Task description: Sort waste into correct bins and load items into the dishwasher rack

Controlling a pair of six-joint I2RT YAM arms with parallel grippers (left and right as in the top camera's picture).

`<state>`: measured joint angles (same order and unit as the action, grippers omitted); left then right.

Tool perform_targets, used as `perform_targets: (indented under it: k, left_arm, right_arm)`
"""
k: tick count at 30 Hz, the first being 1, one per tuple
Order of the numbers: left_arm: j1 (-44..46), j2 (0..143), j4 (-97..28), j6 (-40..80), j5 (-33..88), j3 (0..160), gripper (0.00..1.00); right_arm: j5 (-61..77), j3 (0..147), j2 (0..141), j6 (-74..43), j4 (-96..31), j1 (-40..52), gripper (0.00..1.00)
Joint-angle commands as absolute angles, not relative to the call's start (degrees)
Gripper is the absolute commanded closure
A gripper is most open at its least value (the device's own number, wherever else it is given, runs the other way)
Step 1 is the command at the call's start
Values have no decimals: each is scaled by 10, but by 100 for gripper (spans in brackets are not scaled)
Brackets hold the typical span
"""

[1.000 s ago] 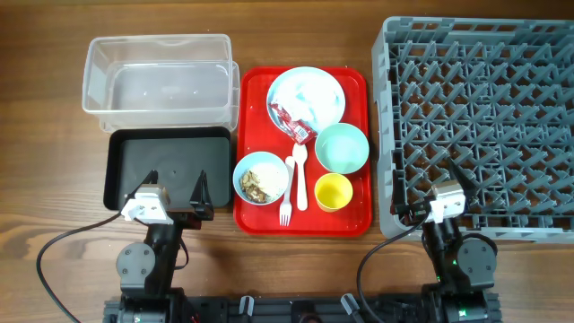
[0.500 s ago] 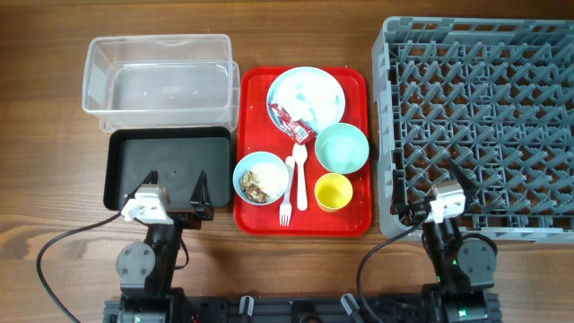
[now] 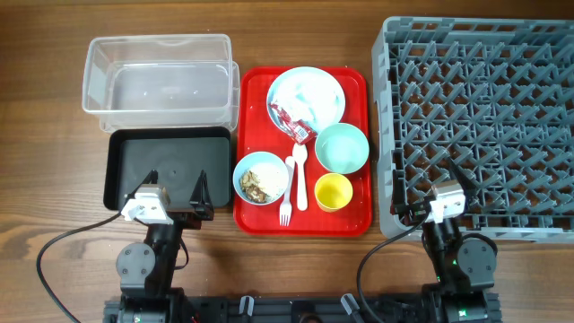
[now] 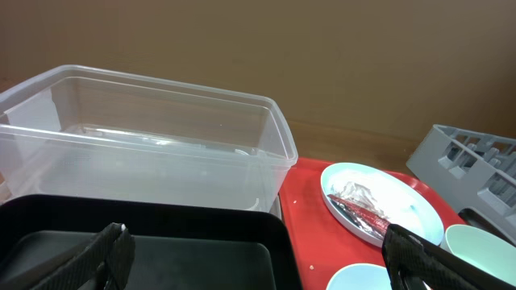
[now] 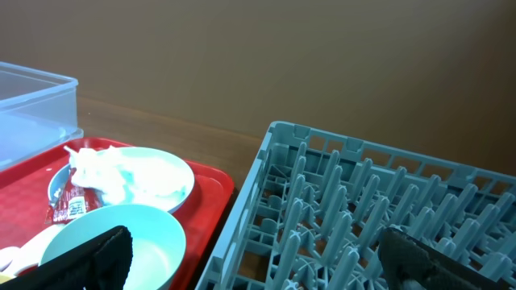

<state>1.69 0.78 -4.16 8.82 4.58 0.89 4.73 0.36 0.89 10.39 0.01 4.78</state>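
Observation:
On the red tray (image 3: 354,220) sit a pale blue plate (image 3: 323,85) with a red-and-white wrapper (image 3: 291,121) and white tissue (image 3: 309,103), a mint green bowl (image 3: 342,147), a light blue bowl (image 3: 261,178) holding food scraps, a yellow cup (image 3: 333,191), a white fork (image 3: 287,197) and a spoon (image 3: 300,175). The clear tub (image 3: 157,85) and black tray (image 3: 166,161) lie to the left, the grey rack (image 3: 484,117) to the right. My left gripper (image 3: 177,188) is open and empty over the black tray's near edge. My right gripper (image 3: 430,184) is open and empty over the rack's near left corner.
The left wrist view shows the clear tub (image 4: 145,137), the black tray (image 4: 185,242) and the plate (image 4: 379,201). The right wrist view shows the mint bowl (image 5: 137,242), the plate (image 5: 153,181) and the rack's pegs (image 5: 379,217). Cables run along the table's near edge.

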Motion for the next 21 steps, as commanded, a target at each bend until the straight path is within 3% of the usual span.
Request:
perform_targets:
  k: [1, 21]
  left_arm:
    - [11, 4, -41, 77, 42, 3, 0]
    - [11, 4, -41, 77, 42, 3, 0]
  right_arm:
    - [52, 3, 2, 105, 3, 45, 0]
    - [65, 3, 2, 101, 4, 45, 0]
